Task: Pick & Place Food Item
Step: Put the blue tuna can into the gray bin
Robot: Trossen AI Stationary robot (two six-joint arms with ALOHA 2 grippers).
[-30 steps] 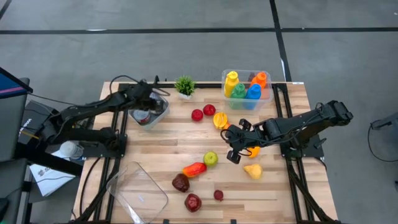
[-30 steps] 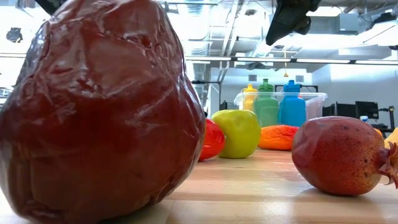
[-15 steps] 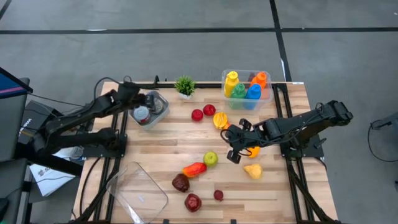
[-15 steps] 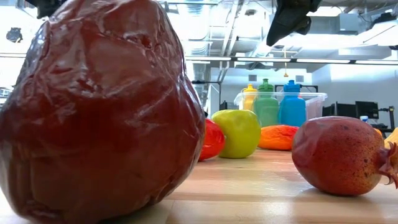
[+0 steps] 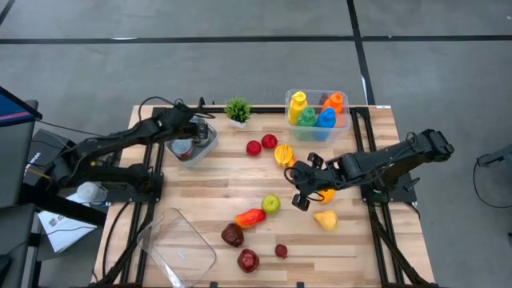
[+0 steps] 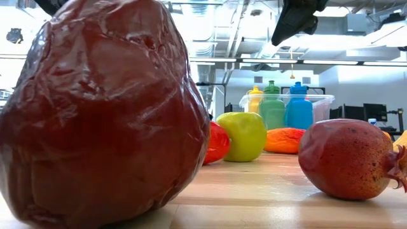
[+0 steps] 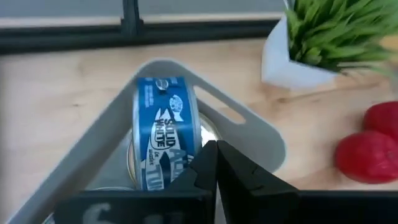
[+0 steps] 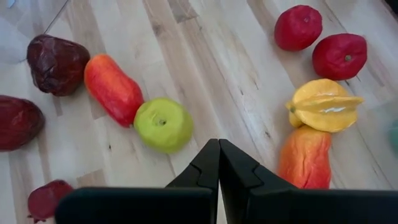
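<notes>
- Lid of clear plastic (image 5: 178,246) lay flat at the near left corner of the pale wooden slatted table (image 5: 200,188), overhanging its edge.
- Left gripper (image 5: 197,128) hung over the grey rectangular plastic container (image 5: 194,142) at the far left of the table; its fingers (image 7: 219,163) were pressed together and held nothing.
- Inside that container, a round tin with a blue and white label (image 7: 166,141) stood on edge just beyond the fingertips.
- A small green plant in a white pot (image 5: 237,110) stood just beside the container, at the far edge.
- Two red round fruits (image 5: 261,145) lay side by side near the plant; a yellow star-shaped fruit (image 5: 283,154) lay just beside them.
- In the near middle lay a dark maroon lumpy fruit (image 5: 232,234), an elongated red-orange fruit (image 5: 250,217) and a green apple (image 5: 271,205), close together.
- Nearer the front edge lay a dark red pomegranate (image 5: 248,260) and a smaller red fruit (image 5: 281,251).
- Right gripper (image 5: 298,193) hovered above the table between the star-shaped fruit and the apple, fingers closed on each other, empty.
- An orange oblong fruit (image 8: 306,157) lay just beside that gripper; a yellow pear-shaped fruit (image 5: 325,218) lay near it.
- A clear plastic bin (image 5: 344,122) at the far right held yellow, green, blue and orange bottles (image 5: 314,110).
</notes>
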